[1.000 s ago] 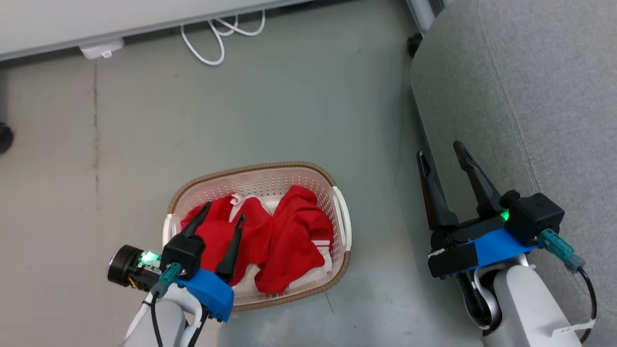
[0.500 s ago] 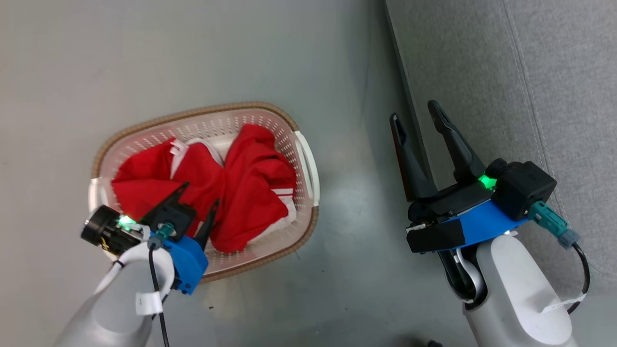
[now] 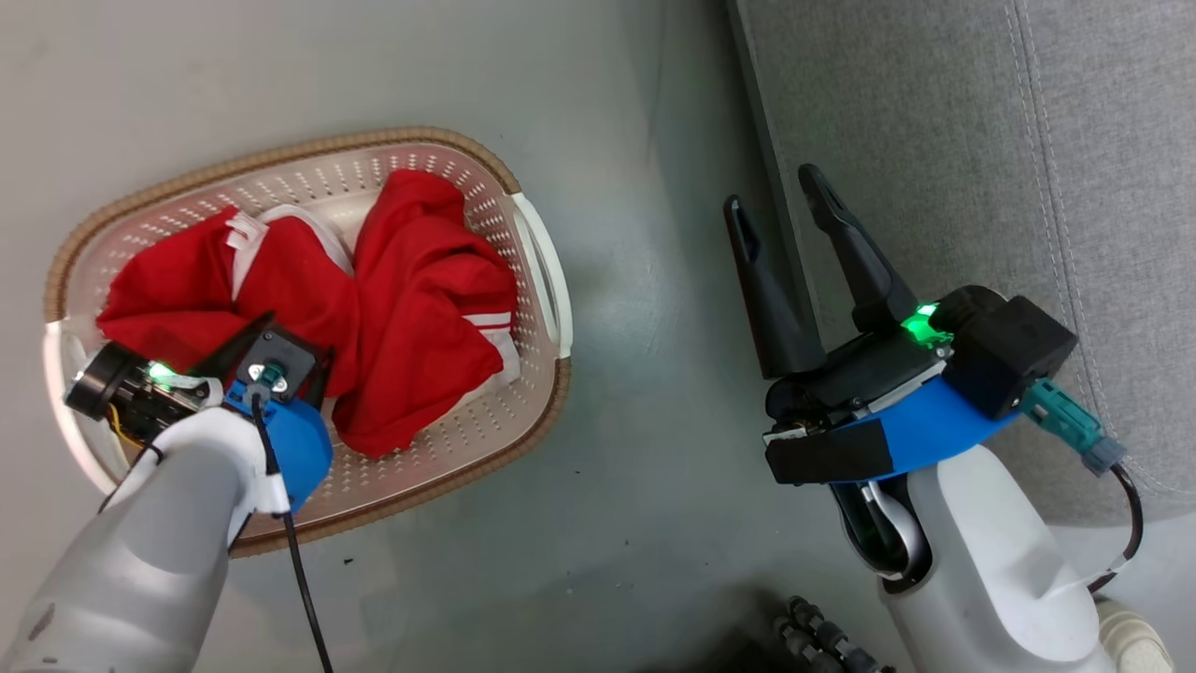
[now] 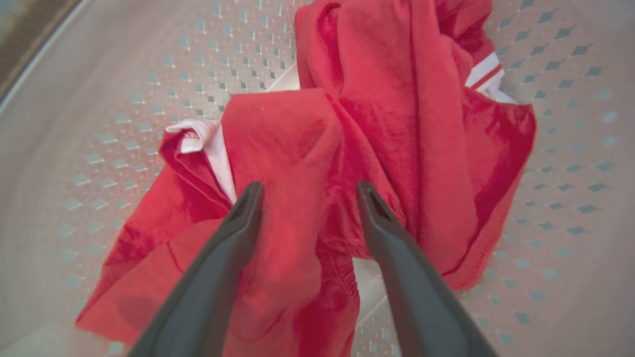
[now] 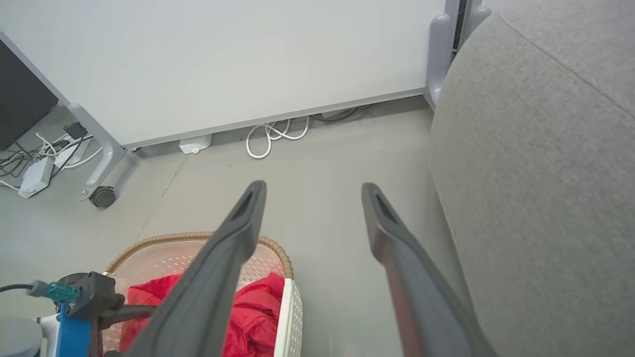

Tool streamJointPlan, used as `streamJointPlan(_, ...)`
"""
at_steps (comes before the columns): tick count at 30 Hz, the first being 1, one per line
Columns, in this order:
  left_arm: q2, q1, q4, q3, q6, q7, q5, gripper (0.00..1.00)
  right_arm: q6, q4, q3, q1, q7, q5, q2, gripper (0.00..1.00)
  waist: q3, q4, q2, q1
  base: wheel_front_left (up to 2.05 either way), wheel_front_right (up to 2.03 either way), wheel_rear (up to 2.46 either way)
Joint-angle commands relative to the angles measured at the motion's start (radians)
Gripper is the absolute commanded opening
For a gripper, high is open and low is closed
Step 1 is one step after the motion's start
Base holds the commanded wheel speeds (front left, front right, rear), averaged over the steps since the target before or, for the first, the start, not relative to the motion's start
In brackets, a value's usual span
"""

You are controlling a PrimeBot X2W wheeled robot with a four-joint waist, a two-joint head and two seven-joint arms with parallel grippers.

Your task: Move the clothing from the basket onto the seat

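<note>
**laundry_watcher:** so where's the clothing (image 3: 374,308) being found right now?

**bot_spotter:** 2 red pieces are being held inside the basket (image 3: 280,159), bunched together in the middle, with white bands being shown at the edges. The basket itself is being carried by the floor (image 3: 635,449), near the seat (image 3: 934,140), with a strip of bare floor being left between them.

**laundry_watcher:** and the left gripper (image 4: 308,187)?

**bot_spotter:** it's being pointed down into the basket, right over the red fabric. Its fingers (image 4: 218,263) are being held spread wide, and a fold of red cloth is being framed between the tips. No cloth is being pinched. Whether the tips are touching the fabric can't be told tbh.

**laundry_watcher:** right gripper (image 3: 771,185)?

**bot_spotter:** it's being held up over the seat's near edge, well apart from the basket. Its fingers are being held spread too, with nothing being gripped between them.

**laundry_watcher:** anything else being picked up by the right wrist view?

**bot_spotter:** a loop of white cable (image 5: 275,136) is being shown on the floor under a pale panel (image 5: 223,64), and 1 small caster (image 5: 103,197) is being shown off to the side.
</note>
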Motion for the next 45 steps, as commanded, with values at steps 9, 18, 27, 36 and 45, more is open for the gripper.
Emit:
streamJointPlan(9, -0.012, -0.068, 0.093, -0.020, 0.030, 0.072, 0.005, 1.00, 0.000, -0.013, 0.024, -0.018, -0.004, 0.024, -0.002, 1.00, 0.039, -0.023, 0.0001, -0.0002, 0.00, 0.00, 0.00)
streamJointPlan(18, -0.029, -0.079, 0.117, -0.029, 0.022, 0.062, -0.010, 0.00, 0.000, -0.007, 0.019, -0.024, -0.004, 0.030, -0.002, 1.00, 0.036, -0.023, 0.0001, -0.0002, 0.00, 0.00, 0.00)
streamJointPlan(27, -0.045, -0.086, 0.130, -0.042, 0.014, 0.037, -0.026, 0.00, 0.000, -0.005, 0.016, -0.025, -0.004, 0.028, -0.002, 1.00, 0.028, -0.015, 0.0001, -0.0002, 0.00, 0.00, 0.00)
streamJointPlan(36, -0.088, -0.064, 0.142, -0.037, 0.017, 0.017, -0.055, 0.00, 0.000, 0.015, 0.009, -0.019, -0.004, -0.002, -0.002, 1.00, -0.022, 0.012, 0.0001, -0.0002, 0.00, 0.00, 0.00)
streamJointPlan(45, -0.168, -0.012, 0.148, -0.047, 0.007, -0.023, -0.087, 0.00, 0.000, 0.099, -0.047, 0.020, -0.004, -0.082, -0.002, 1.00, -0.184, 0.086, 0.0001, -0.0002, 0.00, 0.00, 0.00)
